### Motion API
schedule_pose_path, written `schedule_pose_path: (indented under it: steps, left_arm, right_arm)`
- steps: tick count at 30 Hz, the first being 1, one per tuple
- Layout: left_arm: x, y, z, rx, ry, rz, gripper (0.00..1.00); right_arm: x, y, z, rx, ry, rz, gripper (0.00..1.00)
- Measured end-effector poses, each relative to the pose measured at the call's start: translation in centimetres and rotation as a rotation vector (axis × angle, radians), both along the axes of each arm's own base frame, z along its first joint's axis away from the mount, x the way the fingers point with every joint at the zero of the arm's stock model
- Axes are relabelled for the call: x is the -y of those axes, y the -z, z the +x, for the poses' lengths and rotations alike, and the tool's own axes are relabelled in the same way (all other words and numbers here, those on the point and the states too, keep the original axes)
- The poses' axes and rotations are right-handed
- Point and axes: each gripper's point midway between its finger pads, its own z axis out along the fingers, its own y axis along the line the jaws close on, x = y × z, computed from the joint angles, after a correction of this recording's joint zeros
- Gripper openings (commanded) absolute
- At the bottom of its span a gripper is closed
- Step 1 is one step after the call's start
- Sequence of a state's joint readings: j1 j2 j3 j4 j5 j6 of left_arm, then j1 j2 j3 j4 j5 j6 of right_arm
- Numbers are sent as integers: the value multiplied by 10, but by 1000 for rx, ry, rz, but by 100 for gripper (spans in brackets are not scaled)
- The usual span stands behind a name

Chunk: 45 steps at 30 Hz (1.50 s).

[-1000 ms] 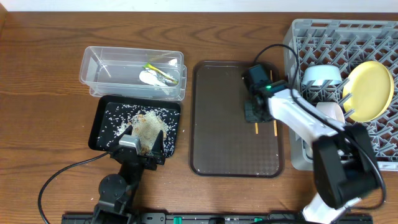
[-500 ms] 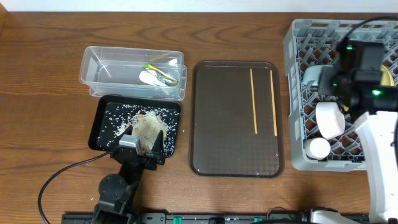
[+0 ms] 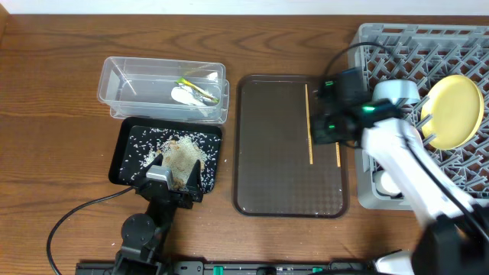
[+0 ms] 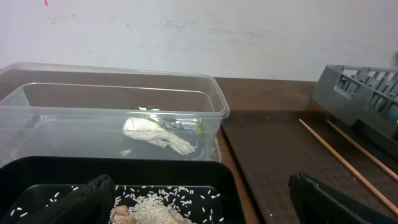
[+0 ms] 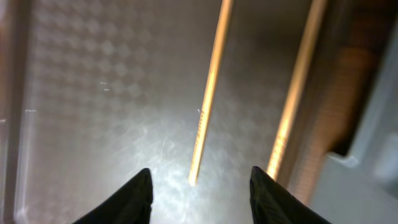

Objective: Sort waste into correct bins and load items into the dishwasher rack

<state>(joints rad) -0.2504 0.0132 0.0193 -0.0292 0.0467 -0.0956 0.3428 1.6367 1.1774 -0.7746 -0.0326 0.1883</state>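
Note:
Two wooden chopsticks [image 3: 309, 126] lie side by side on the dark brown serving tray. My right gripper [image 3: 325, 128] hovers over them, open and empty. In the right wrist view one chopstick [image 5: 208, 106] runs between the fingers [image 5: 200, 186] and the other [image 5: 295, 93] lies to the right. My left gripper [image 3: 174, 177] is open above the black tray [image 3: 122, 153], which holds rice and scraps [image 3: 179, 151]. The clear tub [image 3: 114, 84] holds the white scrap [image 3: 183, 95] and the wrapper [image 3: 199, 88]. The grey rack [image 3: 412, 42] holds the yellow plate [image 3: 452, 111], the light-blue bowl [image 3: 395, 92] and a white cup [image 3: 390, 183].
The dark brown serving tray [image 3: 267, 176] sits between the bins and the rack. My right arm crosses the rack's left edge and hides the pinkish-white bowl. The left wrist view shows the tub [image 4: 124, 71], the scrap [image 4: 155, 134], the rice [image 4: 155, 208] and the chopsticks [image 4: 342, 162].
Half a second ago my right gripper was over the rack; it has moved left and now hovers over the chopsticks on the brown tray. The left arm has not moved.

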Motion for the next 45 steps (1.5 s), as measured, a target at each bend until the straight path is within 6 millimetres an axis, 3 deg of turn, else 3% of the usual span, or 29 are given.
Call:
schedule_pose_path:
  steps: [6,9,10,13,21,24,27,30,32,34,37,41,45]
  left_arm:
    - [0,0,0,0,0,0,91]
    - [0,0,0,0,0,0,91]
    - [0,0,0,0,0,0,91]
    - [0,0,0,0,0,0,91]
    - [0,0,0,0,0,0,91]
    - [0,0,0,0,0,0,91]
    - [0,0,0,0,0,0,91]
    - [0,0,0,0,0,0,91]
    - [0,0,0,0,0,0,91]
    - [0,0,0,0,0,0,91]
    - [0,0,0,0,0,0,91]
    - [0,0,0,0,0,0,91]
    - [0,0,0,0,0,0,91]
  right_arm:
    - [2,59,24,-34,54,-68,38]
    - [2,82,25,-71,61,-78,33]
    - [2,89,24,-86,61,-79,26]
    - [-1,91,27,-81,58,-66,1]
    - [2,87,11,-171,67,-74,1]
    - [12,67,9,-185,66,-77,1]
    - [35,11,32,-59,96,-52,1]
    - [79,-76,59,184,170,-41,1]
    - [116,-121,61,312,226,-69,1]
    - [153,-148,56,382,274,-121,1]
    - [193,-149,51,379,309,-186,1]
    - [234,-116,52,286,340,-246,1]
    - [253,-75,53,168,335,-308,1]
